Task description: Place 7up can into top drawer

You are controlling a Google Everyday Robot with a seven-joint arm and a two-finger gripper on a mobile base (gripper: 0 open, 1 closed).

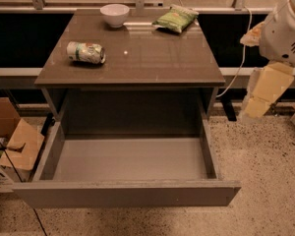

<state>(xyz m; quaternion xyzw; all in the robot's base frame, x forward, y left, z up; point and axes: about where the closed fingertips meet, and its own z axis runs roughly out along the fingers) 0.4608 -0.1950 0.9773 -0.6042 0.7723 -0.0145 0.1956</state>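
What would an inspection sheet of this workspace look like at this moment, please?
Surface: brown glossy table top, level, with an open drawer below it.
Job's things: can lying on its side on the left part of the table top; drawer pulled fully out, nothing seen inside.
Clutter: white bowl at the back; green chip bag at the back right.
Grippers: gripper hangs off the table's right side, above the floor, far from the can.
Cables: light cable running down beside the table's right edge.
Surroundings: cardboard boxes on the left; speckled floor.
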